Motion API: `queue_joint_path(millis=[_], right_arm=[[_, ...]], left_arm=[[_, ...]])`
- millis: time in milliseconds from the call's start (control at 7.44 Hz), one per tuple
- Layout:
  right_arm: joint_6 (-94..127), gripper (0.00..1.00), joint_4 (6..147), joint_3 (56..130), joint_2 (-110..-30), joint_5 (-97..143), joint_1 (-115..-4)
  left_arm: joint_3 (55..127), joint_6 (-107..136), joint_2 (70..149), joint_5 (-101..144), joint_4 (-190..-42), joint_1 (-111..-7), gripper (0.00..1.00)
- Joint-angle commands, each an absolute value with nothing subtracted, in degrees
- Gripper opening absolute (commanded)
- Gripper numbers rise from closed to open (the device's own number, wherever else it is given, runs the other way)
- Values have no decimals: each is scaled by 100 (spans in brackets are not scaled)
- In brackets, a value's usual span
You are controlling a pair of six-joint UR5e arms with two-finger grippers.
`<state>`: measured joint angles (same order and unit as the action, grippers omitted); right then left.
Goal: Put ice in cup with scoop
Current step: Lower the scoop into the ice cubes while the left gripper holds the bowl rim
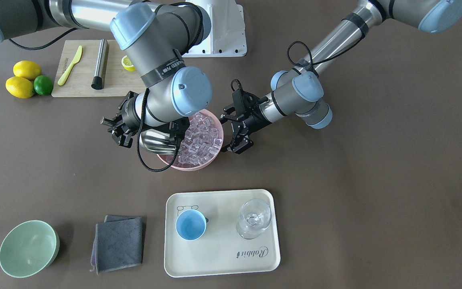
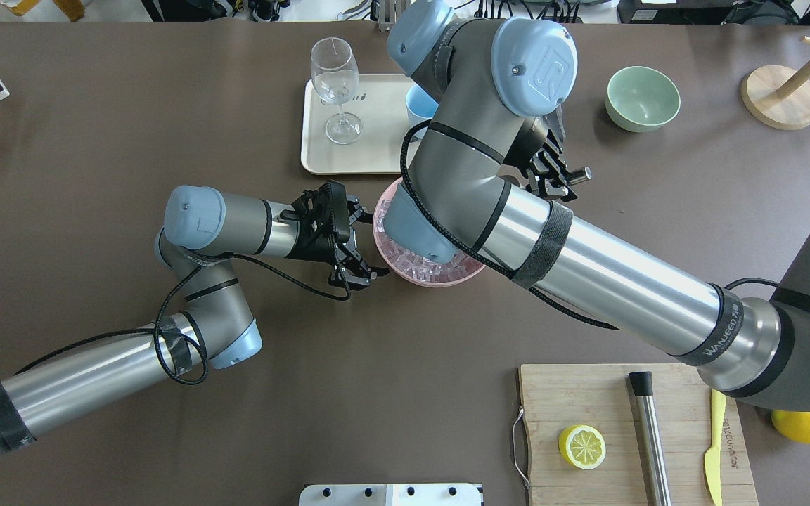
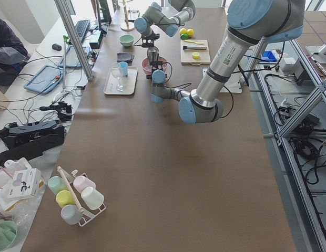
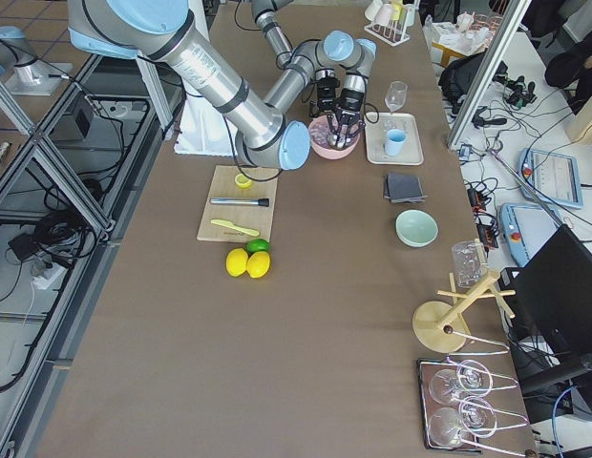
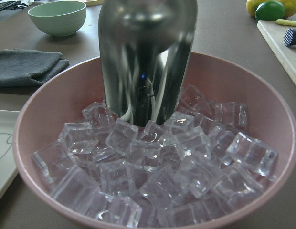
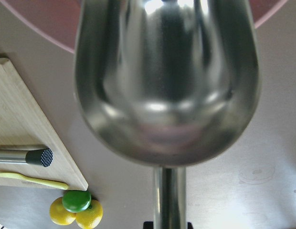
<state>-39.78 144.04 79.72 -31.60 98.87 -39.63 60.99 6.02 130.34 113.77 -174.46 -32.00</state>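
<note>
ice point(image 5: 162, 171): we see clear cubes heaped in the pink bowl point(image 5: 291, 138), which sits between the two end effectors; the heap lies below the rim.
scoop point(image 5: 145, 57): it stands steeply with its trough tip down among the cubes, on the bowl's side nearest the right end effector; the handle runs back out over the rim.
right end effector point(image 1: 126, 129): clamped on the scoop's handle, outside the bowl's rim; the handle's end pokes out behind the fingers.
left end effector point(image 2: 365, 242): jaws apart, holding nothing, just beside the bowl's rim opposite the scoop; we cannot tell whether it touches the rim.
cup point(image 1: 191, 224): upright on the cream tray point(image 1: 223, 261), past the bowl from both end effectors and well apart from the scoop, in the tray's half on the right end effector's side.
stemmed glass point(image 1: 254, 218): on the same tray, on the left end effector's side of the cup, apart from it.
room: brown counter point(image 1: 335, 180) shows between the bowl's rim and the tray's nearest edge.
outward of the right end effector: a grey cloth point(image 1: 118, 243) near the tray's edge, then a pale green bowl point(image 1: 28, 249).
behind the right end effector: a cutting board point(image 1: 82, 86), its edge close by.
</note>
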Motion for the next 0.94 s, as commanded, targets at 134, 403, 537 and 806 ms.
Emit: queue_joint_path(millis=[134, 403, 537, 806], right_arm=[[-3586, 0, 14133, 7980, -3173, 9923, -3929], [-3377, 0, 13836, 7989, -3225, 9984, -3929], [-3349, 0, 13825, 8041, -3252, 9993, -3937], [-2991, 0, 13686, 8340, -3427, 10150, -3937]], left_arm=[[6100, 598, 13034, 11382, -17446, -3199, 99], [6100, 598, 13034, 11391, -17446, -3199, 99], [6100, 598, 13034, 11382, -17446, -3199, 99], [6091, 598, 13025, 11373, -17420, -3208, 99]])
